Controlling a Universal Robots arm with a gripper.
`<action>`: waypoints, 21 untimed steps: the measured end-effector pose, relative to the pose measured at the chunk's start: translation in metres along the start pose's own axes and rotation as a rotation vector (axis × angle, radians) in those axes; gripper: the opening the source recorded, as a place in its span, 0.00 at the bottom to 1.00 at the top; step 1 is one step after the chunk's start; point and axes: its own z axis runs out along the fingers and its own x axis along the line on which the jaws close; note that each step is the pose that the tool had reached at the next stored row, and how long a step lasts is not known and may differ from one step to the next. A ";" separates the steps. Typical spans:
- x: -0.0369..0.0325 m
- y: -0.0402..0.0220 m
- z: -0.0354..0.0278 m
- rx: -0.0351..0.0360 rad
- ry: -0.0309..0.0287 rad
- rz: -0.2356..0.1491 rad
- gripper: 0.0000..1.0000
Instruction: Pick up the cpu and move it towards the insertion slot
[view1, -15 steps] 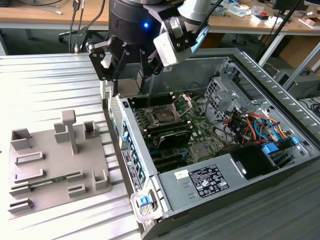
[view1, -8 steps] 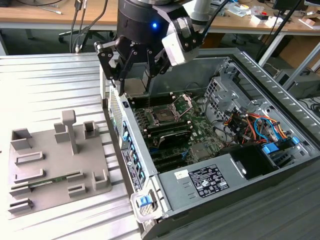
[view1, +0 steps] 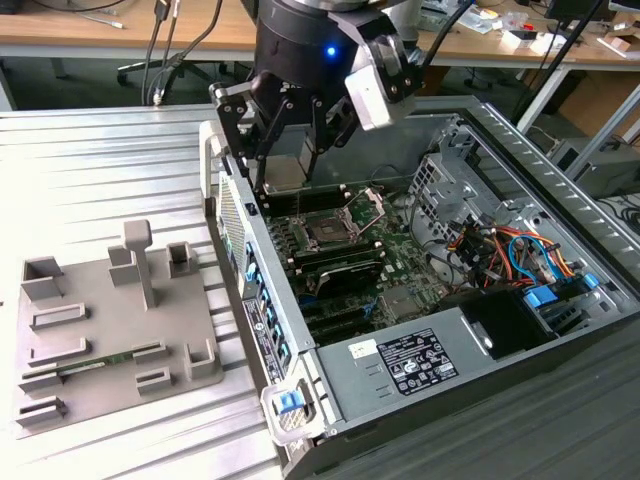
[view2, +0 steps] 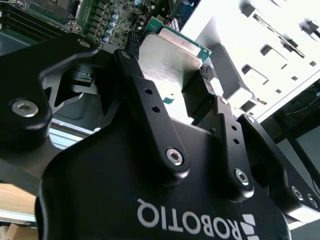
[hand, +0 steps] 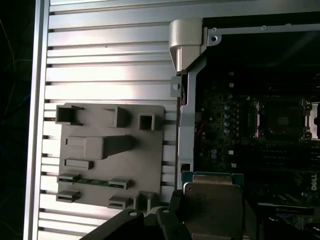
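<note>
the cpu (view2: 170, 57) is pinched between the fingers (view2: 150, 100) of the gripper (view2: 172, 75) and held above the open computer case (view1: 560, 190). in the exterior view, the insertion slot (view1: 330, 232) lies just below the gripper, its retention plate (view1: 370, 205) raised. the grey tray (view1: 110, 330) is left on the table (view1: 80, 160), beside the case.

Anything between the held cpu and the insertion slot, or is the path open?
Nothing visible blocks it. The gripper is shut on the cpu, above the open computer case near its side wall. The insertion slot lies open on the motherboard, its retention plate flipped up.
</note>
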 end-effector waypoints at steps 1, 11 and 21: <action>-0.0013 -0.0001 0.0000 -0.0001 0.0000 0.000 0.55; -0.0126 -0.0005 0.0001 0.0000 0.0001 0.000 0.55; -0.0235 -0.0009 0.0012 -0.0164 -0.0006 0.000 0.55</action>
